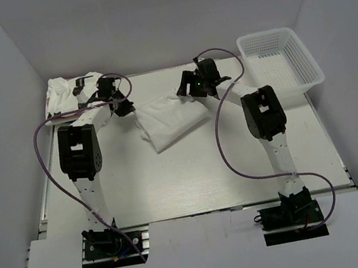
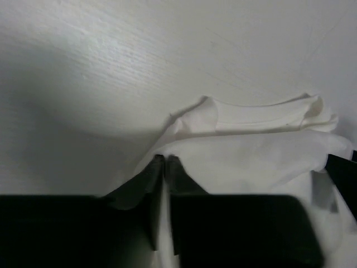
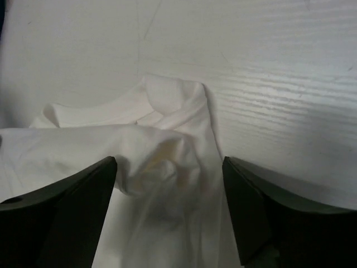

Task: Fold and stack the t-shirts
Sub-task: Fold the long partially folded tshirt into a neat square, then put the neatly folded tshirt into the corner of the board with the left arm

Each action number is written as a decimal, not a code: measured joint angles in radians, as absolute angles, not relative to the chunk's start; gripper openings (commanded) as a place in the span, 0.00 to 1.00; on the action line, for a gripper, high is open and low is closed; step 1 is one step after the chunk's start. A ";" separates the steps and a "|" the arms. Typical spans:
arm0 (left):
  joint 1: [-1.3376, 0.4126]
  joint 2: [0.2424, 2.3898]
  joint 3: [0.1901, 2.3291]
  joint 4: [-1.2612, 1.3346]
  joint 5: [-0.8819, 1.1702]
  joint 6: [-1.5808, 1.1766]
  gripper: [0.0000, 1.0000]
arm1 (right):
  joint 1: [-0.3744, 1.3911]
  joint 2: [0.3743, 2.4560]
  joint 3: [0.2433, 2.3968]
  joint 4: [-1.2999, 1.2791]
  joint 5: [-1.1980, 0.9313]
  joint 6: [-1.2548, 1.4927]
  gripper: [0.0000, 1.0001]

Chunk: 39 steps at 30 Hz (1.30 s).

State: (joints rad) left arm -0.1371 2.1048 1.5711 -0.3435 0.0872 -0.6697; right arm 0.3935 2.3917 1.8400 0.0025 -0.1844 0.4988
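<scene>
A white t-shirt (image 1: 166,119) lies partly folded and rumpled in the middle of the table. My left gripper (image 1: 124,107) is at its left edge. In the left wrist view the gripper (image 2: 165,158) is shut on a pinch of that t-shirt (image 2: 251,151), with cloth running between the fingers. My right gripper (image 1: 194,90) is at the shirt's far right corner. In the right wrist view it (image 3: 169,164) is open, its fingers either side of a bunched fold of the t-shirt (image 3: 162,145). More white t-shirts (image 1: 70,90) lie in a heap at the back left.
A white plastic mesh basket (image 1: 304,58) stands at the back right corner. White walls close in the table at the back and both sides. Purple cables loop from each arm over the table.
</scene>
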 measured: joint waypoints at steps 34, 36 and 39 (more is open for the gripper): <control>-0.155 1.921 1.201 -0.274 0.549 -0.417 1.00 | 0.593 1.746 0.788 0.434 -0.360 0.525 0.90; -0.162 1.843 1.118 -0.290 0.524 -0.414 1.00 | 0.641 1.695 0.733 0.440 -0.337 0.545 0.90; -0.166 1.729 1.037 -0.340 0.466 -0.408 1.00 | 0.704 1.615 0.662 0.432 -0.286 0.548 0.90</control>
